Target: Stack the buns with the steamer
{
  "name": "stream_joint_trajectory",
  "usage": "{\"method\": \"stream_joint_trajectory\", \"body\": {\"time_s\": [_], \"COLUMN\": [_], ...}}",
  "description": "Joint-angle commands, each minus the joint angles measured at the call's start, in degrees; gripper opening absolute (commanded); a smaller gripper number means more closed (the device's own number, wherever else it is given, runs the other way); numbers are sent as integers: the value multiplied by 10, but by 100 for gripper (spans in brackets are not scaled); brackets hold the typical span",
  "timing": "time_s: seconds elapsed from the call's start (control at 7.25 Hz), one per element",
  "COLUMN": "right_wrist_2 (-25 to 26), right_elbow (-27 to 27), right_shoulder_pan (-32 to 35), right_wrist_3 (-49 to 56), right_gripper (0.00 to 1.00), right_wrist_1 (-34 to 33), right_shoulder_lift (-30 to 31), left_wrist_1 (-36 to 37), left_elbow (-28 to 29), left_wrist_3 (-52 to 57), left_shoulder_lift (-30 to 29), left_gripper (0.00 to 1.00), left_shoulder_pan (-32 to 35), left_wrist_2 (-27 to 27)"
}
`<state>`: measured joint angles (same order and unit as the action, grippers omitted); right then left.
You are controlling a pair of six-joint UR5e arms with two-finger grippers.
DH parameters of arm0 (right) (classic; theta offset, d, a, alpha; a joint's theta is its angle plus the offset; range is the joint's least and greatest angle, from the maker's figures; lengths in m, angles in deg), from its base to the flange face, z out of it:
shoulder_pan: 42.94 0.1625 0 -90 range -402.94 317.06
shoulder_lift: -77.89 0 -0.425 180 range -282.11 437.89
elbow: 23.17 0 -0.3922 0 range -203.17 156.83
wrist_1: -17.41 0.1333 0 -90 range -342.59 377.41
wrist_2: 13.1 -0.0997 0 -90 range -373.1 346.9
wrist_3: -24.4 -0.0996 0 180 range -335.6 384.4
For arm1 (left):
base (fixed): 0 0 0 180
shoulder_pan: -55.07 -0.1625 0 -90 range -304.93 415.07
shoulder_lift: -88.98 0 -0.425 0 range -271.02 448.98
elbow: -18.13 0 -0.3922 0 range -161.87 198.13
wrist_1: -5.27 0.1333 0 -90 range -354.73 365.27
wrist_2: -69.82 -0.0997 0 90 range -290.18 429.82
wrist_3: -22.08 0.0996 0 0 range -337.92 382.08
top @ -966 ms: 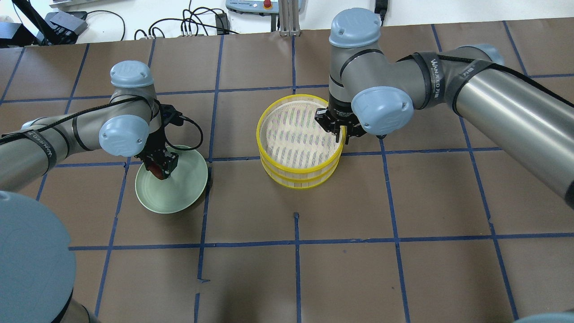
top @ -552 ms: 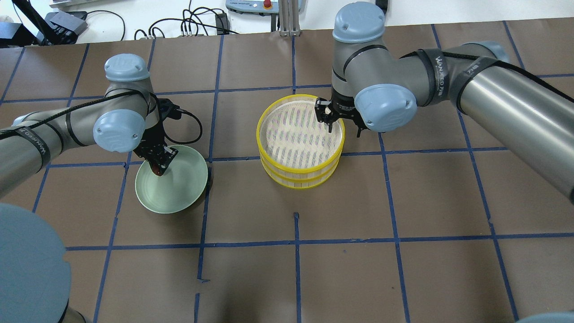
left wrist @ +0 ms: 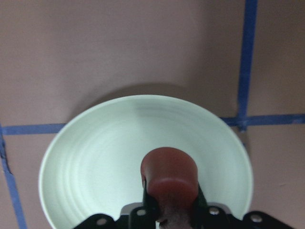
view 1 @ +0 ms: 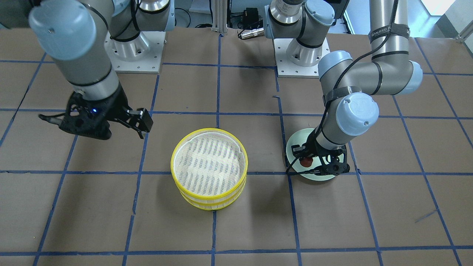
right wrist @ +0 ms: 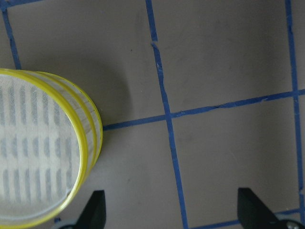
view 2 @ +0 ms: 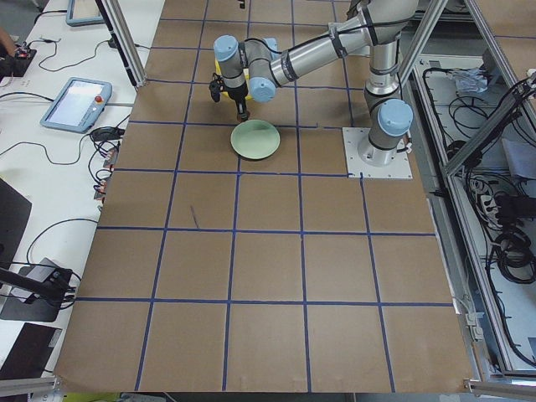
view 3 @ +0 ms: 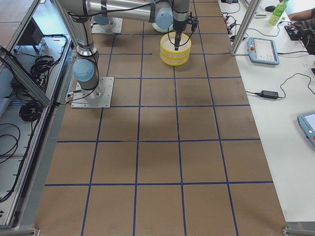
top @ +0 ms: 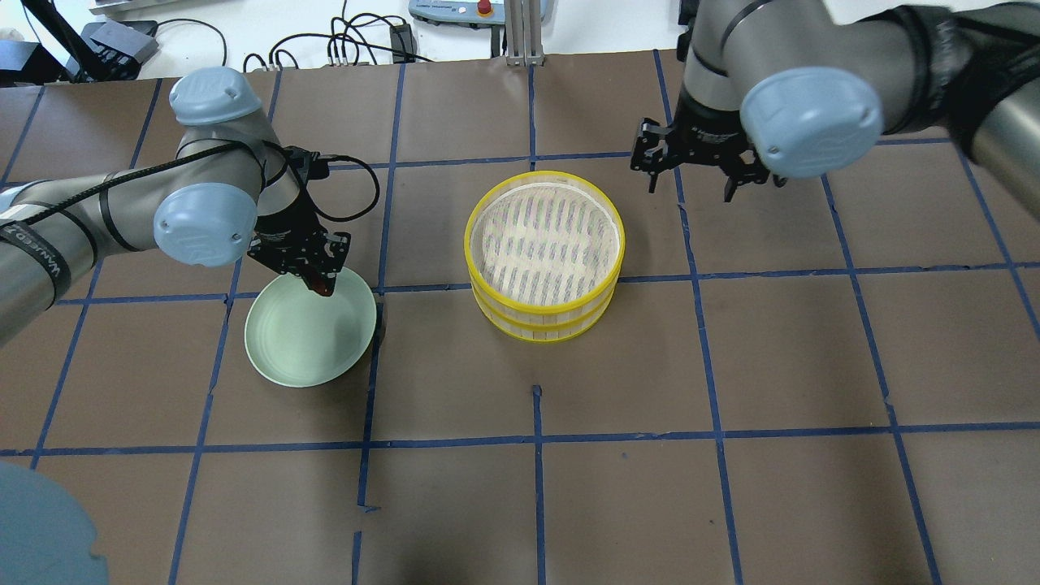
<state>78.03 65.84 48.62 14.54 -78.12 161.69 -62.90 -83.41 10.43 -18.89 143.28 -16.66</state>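
Left jaws clench the red-brown bun (left wrist: 169, 174), long axis pointing up-frame over the plate (left wrist: 86, 157); right jaws gape empty.

Bare table (top: 422, 268) between plate (top: 301, 353) and steamer (top: 540, 327); steamer top uncovered; right end effector (top: 689, 185) aside.

The steamer (top: 543, 321) stands in the middle of the table (top: 731, 366). The plate (top: 301, 357) lies to its left, well apart from it. My left gripper (top: 321, 282) hangs over the far edge of the plate, and the bun (left wrist: 169, 174) sits pinched between its fingers, above the plate. My right gripper (top: 689, 188) hangs near the steamer, to its right and a bit farther back, over the table.
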Motion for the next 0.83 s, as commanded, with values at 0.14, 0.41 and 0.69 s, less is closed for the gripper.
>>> {"method": "stream_joint_trajectory", "body": {"time_s": [0.14, 0.41, 0.69], "right_wrist_2": [-25, -24, -22], "right_elbow": [-58, -54, -52], "right_shoulder_pan": [-14, -14, -16], "right_wrist_3": [53, 88, 112], "right_gripper": [100, 100, 100], "right_wrist_1": [116, 120, 119], "right_shoulder_lift": [61, 59, 58], "left_wrist_1": [-81, -71, -3], "left_elbow": [82, 86, 86], "left_wrist_3": [-305, -464, -541], "left_shoulder_lift": [-9, -10, -33], "left_gripper": [20, 0, 0], "left_shoulder_pan": [31, 39, 82], "left_wrist_2": [189, 337, 365]}}
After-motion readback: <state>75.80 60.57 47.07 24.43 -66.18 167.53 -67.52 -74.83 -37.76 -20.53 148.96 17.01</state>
